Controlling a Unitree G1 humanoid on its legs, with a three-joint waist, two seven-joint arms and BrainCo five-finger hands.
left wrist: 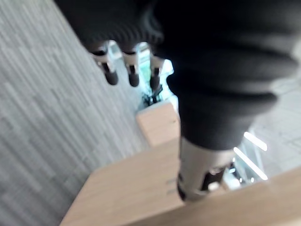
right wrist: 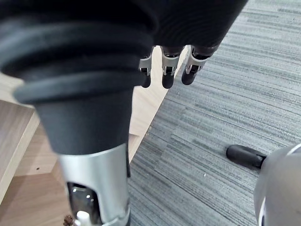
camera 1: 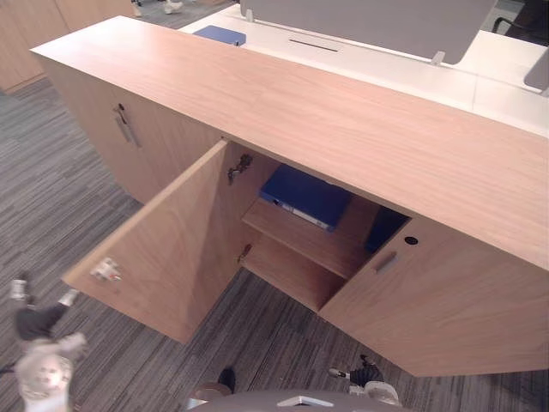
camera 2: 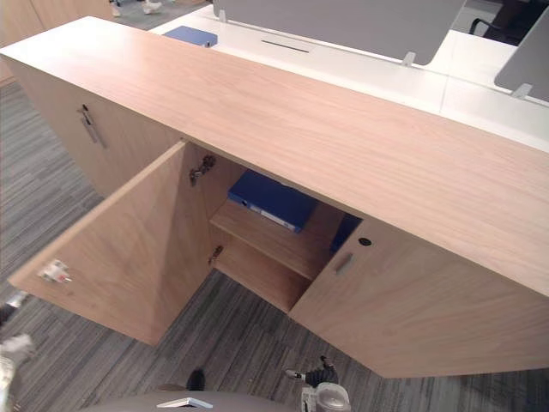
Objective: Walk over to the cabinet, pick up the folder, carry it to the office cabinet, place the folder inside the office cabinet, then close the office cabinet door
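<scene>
A blue folder lies flat on the upper shelf inside the office cabinet, behind its swung-out door. My left hand hangs low at the lower left, just outside that door's free edge, its fingers relaxed and holding nothing. Low at the bottom centre, in front of the cabinet's opening, my right hand also hangs with loose, empty fingers. Both hands are well clear of the folder.
The neighbouring doors, one at the left and one at the right, are shut. A second blue folder lies on the white desk behind the cabinet. Grey carpet spreads in front.
</scene>
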